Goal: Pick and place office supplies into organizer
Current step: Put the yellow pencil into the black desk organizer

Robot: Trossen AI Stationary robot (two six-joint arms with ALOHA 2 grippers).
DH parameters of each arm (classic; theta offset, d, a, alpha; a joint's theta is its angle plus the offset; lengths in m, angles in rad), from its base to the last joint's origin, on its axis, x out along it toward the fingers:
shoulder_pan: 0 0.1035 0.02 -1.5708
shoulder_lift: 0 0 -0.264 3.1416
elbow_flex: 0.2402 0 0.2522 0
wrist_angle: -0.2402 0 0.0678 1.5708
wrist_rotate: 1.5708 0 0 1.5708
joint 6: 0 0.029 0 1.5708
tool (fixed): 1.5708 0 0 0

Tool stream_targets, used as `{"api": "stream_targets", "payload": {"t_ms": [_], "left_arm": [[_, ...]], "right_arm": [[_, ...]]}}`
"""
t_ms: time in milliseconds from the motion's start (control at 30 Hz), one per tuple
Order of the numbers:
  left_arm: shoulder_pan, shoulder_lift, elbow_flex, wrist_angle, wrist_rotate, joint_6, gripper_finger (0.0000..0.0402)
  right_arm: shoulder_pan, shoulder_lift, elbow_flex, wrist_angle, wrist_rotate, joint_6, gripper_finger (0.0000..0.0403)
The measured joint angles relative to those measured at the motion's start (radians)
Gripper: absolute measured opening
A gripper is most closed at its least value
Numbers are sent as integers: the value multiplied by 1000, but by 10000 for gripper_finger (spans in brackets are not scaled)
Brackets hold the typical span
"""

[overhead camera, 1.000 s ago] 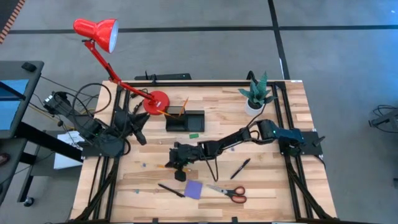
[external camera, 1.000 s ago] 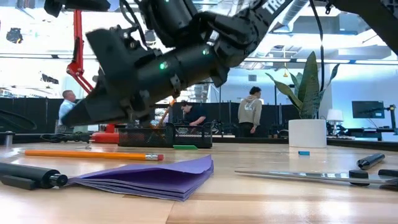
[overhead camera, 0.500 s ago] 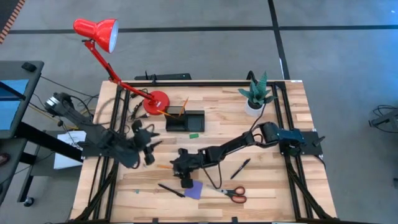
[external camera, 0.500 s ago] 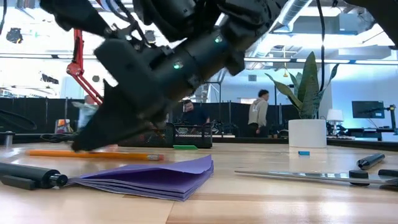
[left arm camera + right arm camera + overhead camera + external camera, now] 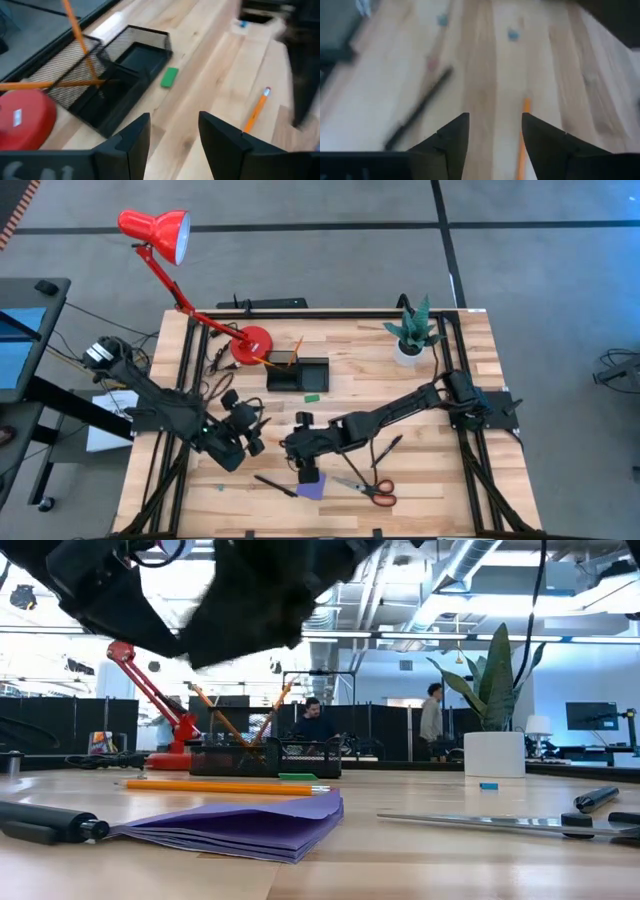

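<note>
Three pencils (image 5: pixel 222 786), two pens (image 5: pixel 386 450), one scissors (image 5: pixel 366 489)

Pencils (image 5: pixel 75 35) in organizer (image 5: pixel 120 75) — eraser (image 5: pixel 169 77) beside

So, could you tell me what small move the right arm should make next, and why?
Probably lower the open right gripper onto the thin orange pencil lying loose on the wooden table: the pencil shows just ahead between its empty fingers. Two pencils already stand in the black mesh organizer.
</note>
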Motion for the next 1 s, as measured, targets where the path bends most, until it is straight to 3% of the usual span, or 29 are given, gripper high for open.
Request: {"api": "stream_targets", "payload": {"t_ms": [167,333,433,633,767,1000], "left_arm": [[0,104,0,145,97,83,160],[11,207,0,211,125,84,160],[26,251,0,236,151,87,160],[39,270,1,300,118,108,160],[39,242,1,314,95,146,160],[39,215,1,295,78,154,160]], "right_arm": [[-7,37,-4,-196,-62,129,156],[-36,24,-4,-255,-138,218,146],[-41,-7,0,-285,-71,217,137],[-24,-13,-6,-511,49,251,124],[-1,-9,-34,-510,57,320,112],[57,-54,-51,-601,231,367,108]]}}
